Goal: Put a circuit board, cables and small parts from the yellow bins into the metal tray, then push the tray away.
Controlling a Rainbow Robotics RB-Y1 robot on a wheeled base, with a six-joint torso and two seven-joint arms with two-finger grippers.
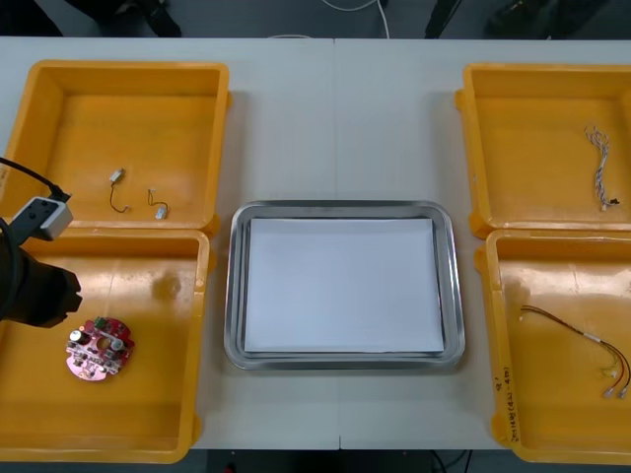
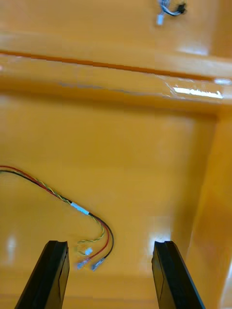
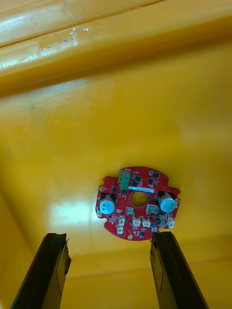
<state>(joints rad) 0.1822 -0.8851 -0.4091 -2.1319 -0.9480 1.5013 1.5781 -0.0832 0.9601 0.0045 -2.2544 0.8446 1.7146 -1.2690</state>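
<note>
Light grey table [image 1: 296,128] with a matte top, thin seam [image 1: 335,118] running down its middle from far edge to near edge, dark floor [image 1: 286,18] beyond the far edge, white cord [image 1: 351,6] lying on that floor near the seam's far end.

The worktop [image 1: 335,128] is pale, almost white, matte and evenly lit, with only soft shadows on it. A thin seam [image 1: 335,108] runs straight across it from 12 o'clock to 6 o'clock, splitting it into two panels. Past its far edge at 12 o'clock lies a strip of dark grey floor [image 1: 286,15] with a white cord [image 1: 360,6] looping on it. A narrower dark strip shows at 6 o'clock.
</note>
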